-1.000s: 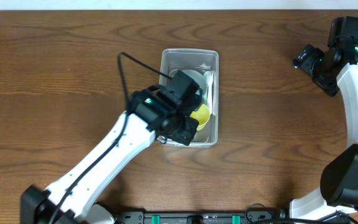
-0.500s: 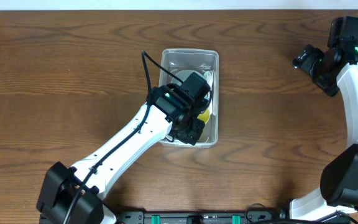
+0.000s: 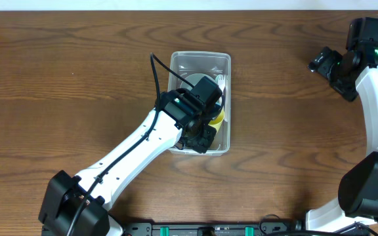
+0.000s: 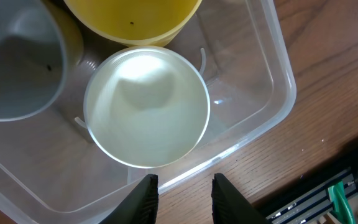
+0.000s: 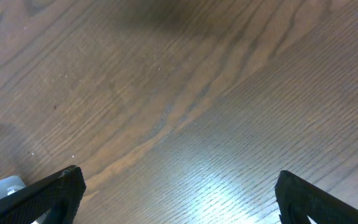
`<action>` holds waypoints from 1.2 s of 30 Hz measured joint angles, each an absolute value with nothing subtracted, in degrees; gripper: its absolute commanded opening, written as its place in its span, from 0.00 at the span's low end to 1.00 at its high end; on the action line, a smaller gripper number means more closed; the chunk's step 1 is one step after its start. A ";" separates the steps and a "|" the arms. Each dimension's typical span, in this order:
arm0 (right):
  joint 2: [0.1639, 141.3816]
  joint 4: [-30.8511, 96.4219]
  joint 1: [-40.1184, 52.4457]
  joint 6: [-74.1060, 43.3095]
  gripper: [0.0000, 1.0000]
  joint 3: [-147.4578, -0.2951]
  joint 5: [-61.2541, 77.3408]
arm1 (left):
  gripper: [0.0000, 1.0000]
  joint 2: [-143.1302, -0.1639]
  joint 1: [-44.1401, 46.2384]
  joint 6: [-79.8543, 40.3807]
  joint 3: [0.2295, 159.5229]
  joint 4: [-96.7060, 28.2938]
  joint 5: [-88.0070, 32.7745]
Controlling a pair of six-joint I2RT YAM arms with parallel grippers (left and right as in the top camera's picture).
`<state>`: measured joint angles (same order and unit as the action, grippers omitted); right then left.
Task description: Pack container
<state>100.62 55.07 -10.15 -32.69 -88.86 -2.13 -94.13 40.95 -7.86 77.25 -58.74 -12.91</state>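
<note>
- Left gripper point(image 4: 185, 196): fingers point(image 4: 145, 199) are parted by a narrow gap with nothing between them. They pinch nothing.
- Directly below them a white cup point(image 4: 146, 106) sits upright on the floor of the container point(image 4: 272, 106), at its near end.
- A yellow cup point(image 4: 132, 18) lies just beyond the white one, and its edge looks to overlap the white rim. A grey cup point(image 4: 14, 62) sits beside them.
- The container is at the middle of the table point(image 3: 58, 78), long side running far to near. Your left arm is over its near half.
- Right gripper point(image 5: 182, 190): fingers spread wide over bare wood at the far right, well apart from the container.
- Risk: the fingertips look close to the near wall. Pull out at a tilt and a finger could catch the rim and drag the tub.
- Risk: if you bump the white cup on exit it could ride up on the yellow one and sit crooked.
- Count: one container, three cups (white, yellow, grey), one larger pale-grey bowl at the far end, one white utensil point(image 3: 220, 81) along the right wall, type unclear.
</note>
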 measured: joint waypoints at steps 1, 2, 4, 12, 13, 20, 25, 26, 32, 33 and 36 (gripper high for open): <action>100.62 55.07 -10.15 -32.69 0.99 -88.86 -2.13 | 0.30 -94.13 40.95 -7.86 77.25 -58.76 -12.91; 100.62 55.07 -10.15 -32.69 0.99 -88.86 -2.13 | 0.31 -94.13 40.95 -7.86 77.25 -58.83 -12.91; 100.62 55.07 -10.15 -32.69 0.99 -88.86 -2.13 | 0.38 -94.08 40.95 -7.77 77.25 -59.13 -12.91; 100.62 55.05 -10.15 -32.69 0.99 -88.86 -2.13 | 1.00 -86.39 40.99 -9.02 77.71 -63.00 -7.90; 100.62 55.05 -10.15 -32.69 0.99 -88.86 -2.13 | 0.98 -84.09 40.99 -9.47 77.87 -63.13 -7.14; 100.62 55.07 -10.15 -32.69 0.99 -88.86 -2.13 | 0.98 -66.85 40.99 -10.52 79.92 -65.67 -2.55; 100.62 55.05 -10.15 -32.69 0.99 -88.86 -2.13 | 0.98 -59.05 40.99 -10.74 79.99 -67.72 -0.84; 100.62 55.05 -10.15 -32.69 0.99 -88.86 -2.13 | 0.98 -57.98 40.99 -10.74 79.99 -67.79 -0.56; 100.62 55.07 -10.15 -32.69 0.99 -88.86 -2.13 | 0.98 -55.59 40.99 -10.74 79.99 -69.06 0.73; 100.62 55.07 -10.15 -32.69 0.99 -88.86 -2.13 | 0.98 -55.61 40.99 -10.74 79.99 -69.34 0.89; 100.62 55.05 -10.15 -32.69 0.99 -88.86 -2.13 | 0.98 -55.72 40.99 -10.66 79.96 -71.18 1.32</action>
<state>100.62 55.05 -10.15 -32.69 -88.86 -2.13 -55.72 40.99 -10.66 79.96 -71.18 1.32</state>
